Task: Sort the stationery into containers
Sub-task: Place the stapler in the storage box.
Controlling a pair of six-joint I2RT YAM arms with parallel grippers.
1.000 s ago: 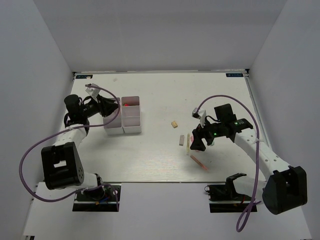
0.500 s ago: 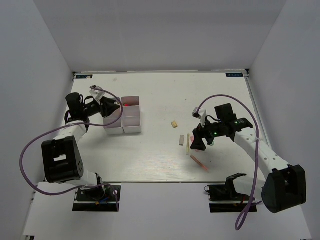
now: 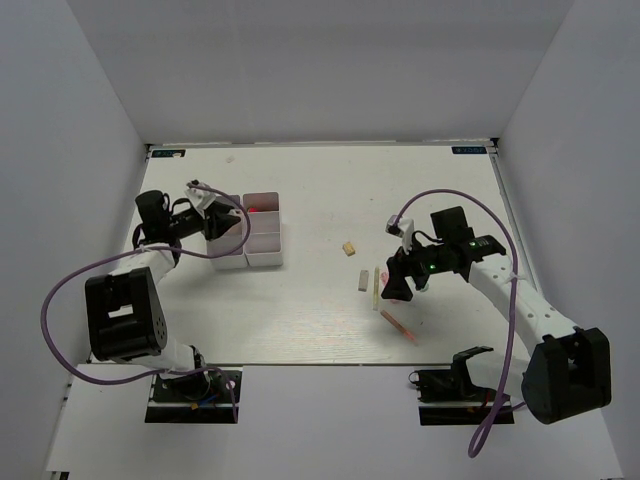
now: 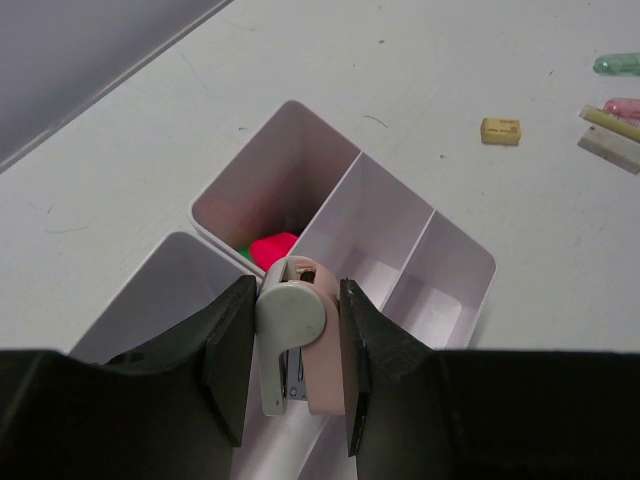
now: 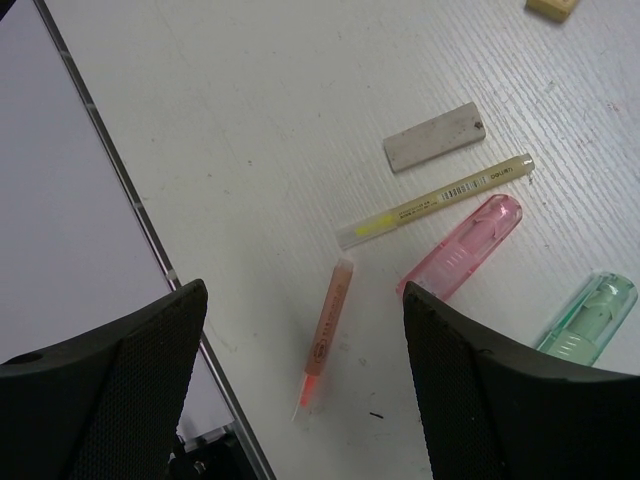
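Left tool point(image 4: 295, 310) clamped on pink item point(image 4: 300, 355); right tool point(image 5: 305, 295) apart. Avoid releasing over tray point(image 4: 455, 270) wall directly beneath: bounce onto tabletop point(image 4: 450, 80) likely.

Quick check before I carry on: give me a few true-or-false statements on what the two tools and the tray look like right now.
1. The left tool grips a small stapler above the tray. True.
2. The right tool is shut on the pink highlighter. False: its jaws stand open and empty, and the highlighter lies on the table.
3. Every compartment of the tray is empty. False: a red item lies in one compartment.
4. The grey eraser lies on the table, outside the tray. True.
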